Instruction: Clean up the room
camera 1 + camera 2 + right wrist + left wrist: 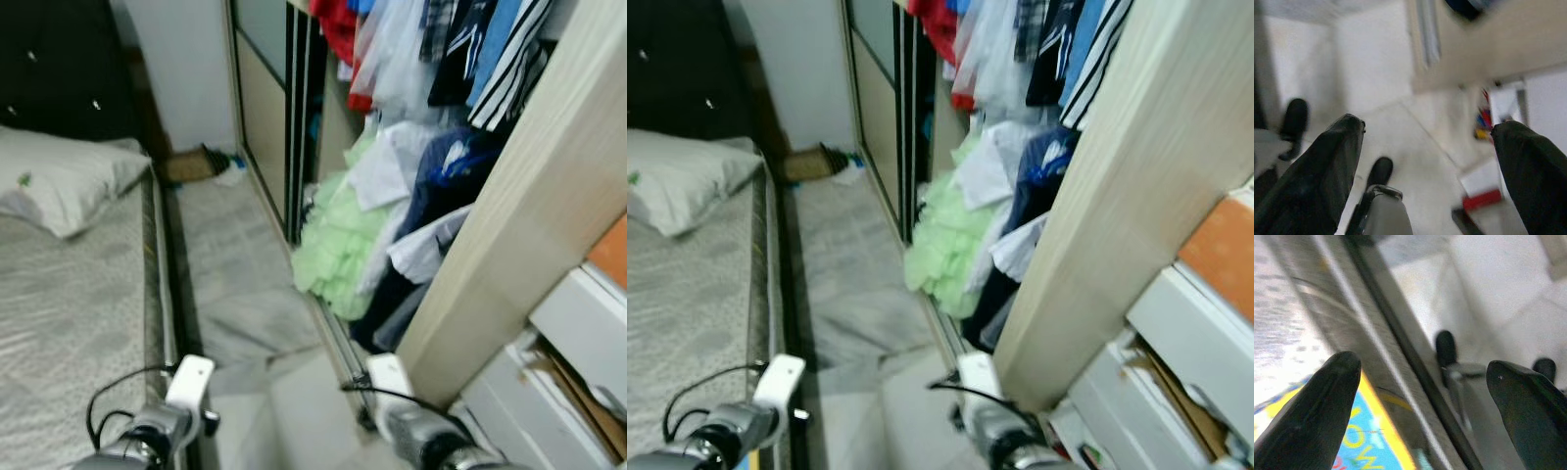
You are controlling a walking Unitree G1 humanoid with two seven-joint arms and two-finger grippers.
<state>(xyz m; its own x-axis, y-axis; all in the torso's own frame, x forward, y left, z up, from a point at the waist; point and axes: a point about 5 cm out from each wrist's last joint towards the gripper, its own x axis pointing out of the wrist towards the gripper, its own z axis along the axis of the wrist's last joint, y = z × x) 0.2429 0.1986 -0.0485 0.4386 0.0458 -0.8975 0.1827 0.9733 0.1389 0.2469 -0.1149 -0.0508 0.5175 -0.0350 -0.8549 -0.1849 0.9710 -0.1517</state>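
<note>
Both the left hand (1420,401) and right hand (1430,171) hang released and empty, likely because the robot is walking the grey floor (235,264) toward the pale green garment (333,245) spilling from the open wardrobe (509,225).

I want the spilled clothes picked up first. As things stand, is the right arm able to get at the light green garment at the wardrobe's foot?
Probably not yet. The light green garment lies well ahead of the right gripper, which hangs low, jaws open, though the floor between looks free.
</note>
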